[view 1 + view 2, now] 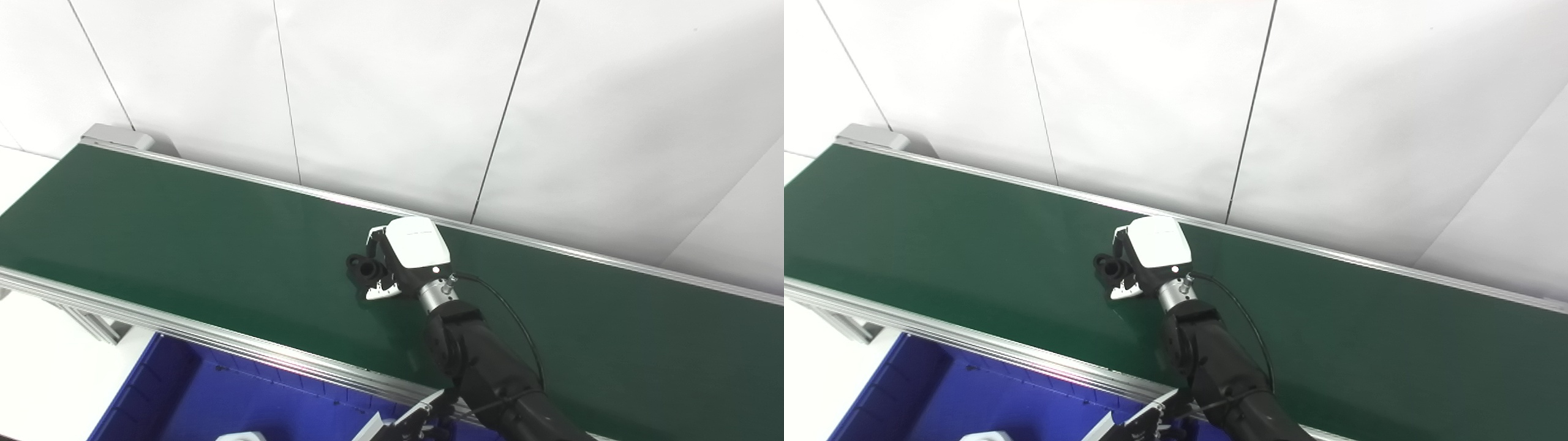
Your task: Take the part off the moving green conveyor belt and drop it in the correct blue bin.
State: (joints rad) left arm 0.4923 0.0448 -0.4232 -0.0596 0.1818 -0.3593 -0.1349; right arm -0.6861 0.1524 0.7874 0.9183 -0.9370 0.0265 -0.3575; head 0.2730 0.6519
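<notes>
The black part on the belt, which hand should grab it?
Right. The right hand is already over the green belt, fingers around the black part. The left hand barely shows at the bottom edge.

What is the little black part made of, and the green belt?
The black part, beside the right hand, looks like matte plastic or rubber: dull, no glints, though too small to be sure. The green belt looks like smooth rubbery sheet with a soft sheen, edged by silvery metal rails.

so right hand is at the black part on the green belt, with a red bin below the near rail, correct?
Not quite: the bin is blue, not red, as the left eye view shows. The rest holds: the right hand is at the black part on the green belt.
</notes>
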